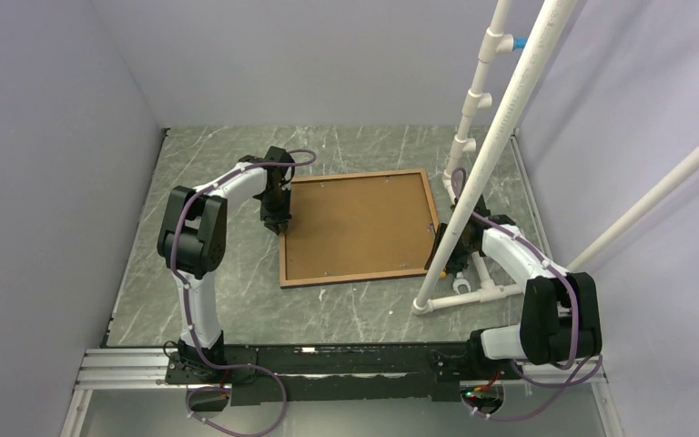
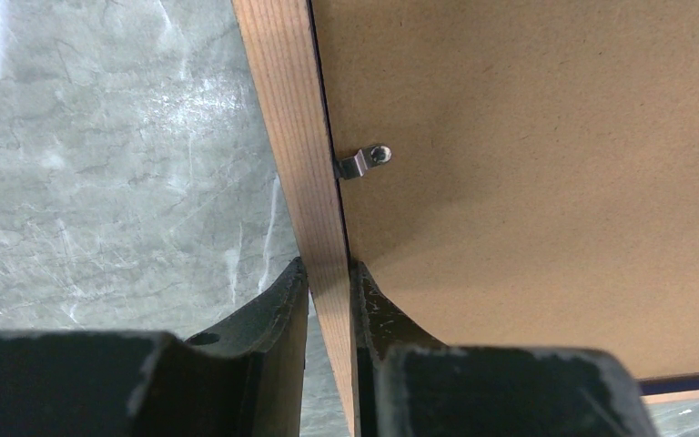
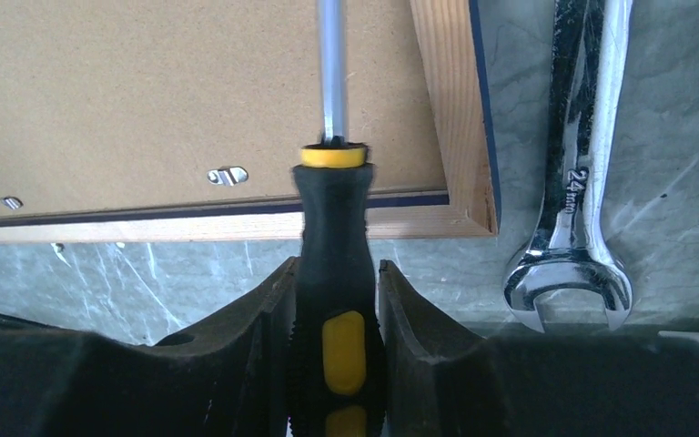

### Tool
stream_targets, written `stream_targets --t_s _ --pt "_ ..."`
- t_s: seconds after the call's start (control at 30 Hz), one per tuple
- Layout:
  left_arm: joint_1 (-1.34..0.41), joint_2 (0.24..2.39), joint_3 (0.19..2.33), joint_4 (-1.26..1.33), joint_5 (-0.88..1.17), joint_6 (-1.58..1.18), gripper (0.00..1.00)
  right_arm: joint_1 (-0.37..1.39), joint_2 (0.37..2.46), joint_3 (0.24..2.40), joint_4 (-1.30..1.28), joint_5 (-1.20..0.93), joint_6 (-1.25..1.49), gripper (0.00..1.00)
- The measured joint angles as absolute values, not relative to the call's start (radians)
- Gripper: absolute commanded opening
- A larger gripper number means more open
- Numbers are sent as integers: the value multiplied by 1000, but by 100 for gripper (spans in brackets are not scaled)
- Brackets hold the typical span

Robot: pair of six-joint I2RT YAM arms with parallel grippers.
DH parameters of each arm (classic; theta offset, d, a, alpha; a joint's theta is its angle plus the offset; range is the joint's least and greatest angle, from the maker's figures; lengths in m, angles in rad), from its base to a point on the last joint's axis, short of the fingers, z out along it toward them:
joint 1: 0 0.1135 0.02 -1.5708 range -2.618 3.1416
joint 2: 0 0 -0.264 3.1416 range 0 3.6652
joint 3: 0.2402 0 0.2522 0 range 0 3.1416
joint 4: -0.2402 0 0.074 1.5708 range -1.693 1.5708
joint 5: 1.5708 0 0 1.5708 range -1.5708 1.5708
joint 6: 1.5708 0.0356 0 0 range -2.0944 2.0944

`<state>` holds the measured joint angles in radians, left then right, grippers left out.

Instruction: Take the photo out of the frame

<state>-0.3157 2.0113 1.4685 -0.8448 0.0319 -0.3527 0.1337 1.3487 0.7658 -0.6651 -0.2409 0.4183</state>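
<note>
at the near edge of the grey marbled table (image 1: pixel 355 314) the two arms rise from their bases, one to each side of the frame (image 1: pixel 355 275), which lies flat, face down, with its light wooden back side up and a thin navy edge showing along the rails. the photo (image 1: pixel 359 223) sits inside it, only its brown back showing, with small metal clips (image 2: pixel 364 162) at the rim overlapping it. on the right, nearer side, the right gripper (image 3: pixel 335 269) sits just outside the frame's near rail, its jaws drawn in to a narrow gap and pressed against both sides of the black and yellow handle of a screwdriver (image 3: pixel 332 300). the steel shaft runs from the handle across the rail and out over the photo's back; its tip is beyond the top of the right wrist view, so whether it touches anything cannot be told. a 24 mm wrench (image 3: pixel 582 182) lies on the table just beside a corner of the frame, apart from it. farther off, the left gripper (image 2: pixel 328 273) straddles the frame's left rail, jaws narrow, one finger on the outer side over the table and the other on the inner side over the photo's back, both touching the wood. a white pipe stand (image 1: pixel 501 146) rises from the right of the table.
</note>
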Motion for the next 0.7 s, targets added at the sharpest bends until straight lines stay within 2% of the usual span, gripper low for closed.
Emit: stream_targets --t_s 0.37,0.7 --pt "-316 2011 1468 -845 32 -352 0 142 1324 779 -627 -268 408 0" --pt "-316 2011 1469 -846 32 -353 0 144 1277 836 -718 -149 430 0"
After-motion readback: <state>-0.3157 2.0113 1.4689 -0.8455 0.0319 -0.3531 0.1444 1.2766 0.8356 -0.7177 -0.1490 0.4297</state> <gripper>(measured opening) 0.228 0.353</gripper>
